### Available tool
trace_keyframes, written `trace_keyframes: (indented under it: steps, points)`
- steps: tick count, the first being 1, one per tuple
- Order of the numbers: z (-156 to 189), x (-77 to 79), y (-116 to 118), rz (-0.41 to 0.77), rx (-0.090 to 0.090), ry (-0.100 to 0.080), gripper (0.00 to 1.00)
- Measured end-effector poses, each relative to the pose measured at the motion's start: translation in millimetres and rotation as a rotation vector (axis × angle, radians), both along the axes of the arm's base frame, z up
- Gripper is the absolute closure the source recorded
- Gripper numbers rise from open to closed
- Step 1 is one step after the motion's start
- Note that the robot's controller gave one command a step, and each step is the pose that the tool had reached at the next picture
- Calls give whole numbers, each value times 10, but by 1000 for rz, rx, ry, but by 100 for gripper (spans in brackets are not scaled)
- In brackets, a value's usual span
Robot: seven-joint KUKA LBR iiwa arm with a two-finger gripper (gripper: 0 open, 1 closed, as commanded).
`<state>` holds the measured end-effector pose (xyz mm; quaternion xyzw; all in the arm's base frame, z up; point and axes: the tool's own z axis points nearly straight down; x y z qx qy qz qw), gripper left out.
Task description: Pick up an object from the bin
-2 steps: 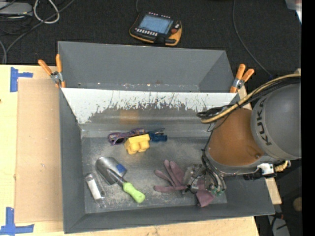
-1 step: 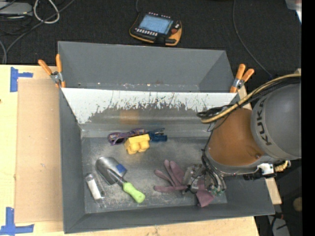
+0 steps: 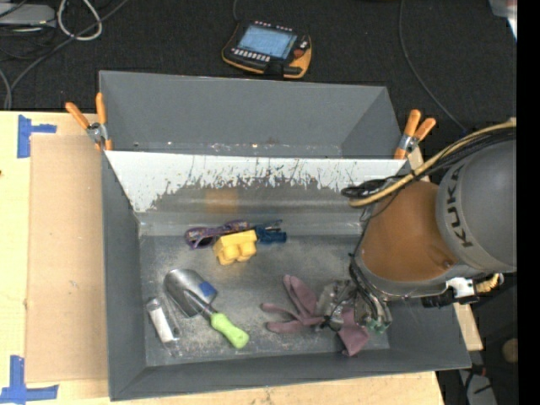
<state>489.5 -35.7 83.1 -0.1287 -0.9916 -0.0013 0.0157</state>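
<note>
The gripper [image 3: 359, 310] sits low in the bin's near right corner, down among the folds of a limp mauve glove-like piece of rubber or cloth [image 3: 299, 300]. Its own body and the orange wrist cover hide the tip, so whether it is spread, closed or pinching the material cannot be told. That mauve piece is the thing nearest it and the likely pick. It lies sprawled on the floor with floppy lobes reaching left and one corner poking out below the gripper. The risk here is a shallow grip: catching only a thin fold would probably let the piece slide free as the arm rises, or leave it dangling and dragging on the nearby wall. The grey metal bin [image 3: 236, 116] holds little else, all well apart to the left: a small scoop with a shiny metal blade and green plastic handle [image 3: 202, 306], a short whitish tube [image 3: 160, 321] beside it, and toward the back a chunky yellow plastic block [image 3: 234, 246] touching a purple strap [image 3: 213, 234] and a small dark blue piece [image 3: 271, 235].
</note>
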Motion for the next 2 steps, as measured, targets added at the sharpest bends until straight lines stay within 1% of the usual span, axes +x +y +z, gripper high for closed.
trace_keyframes:
  steps: [1, 2]
  points:
    - [225, 13, -2, 0, 0, -4, 100]
    - [400, 6, -4, -1, 1, -2, 100]
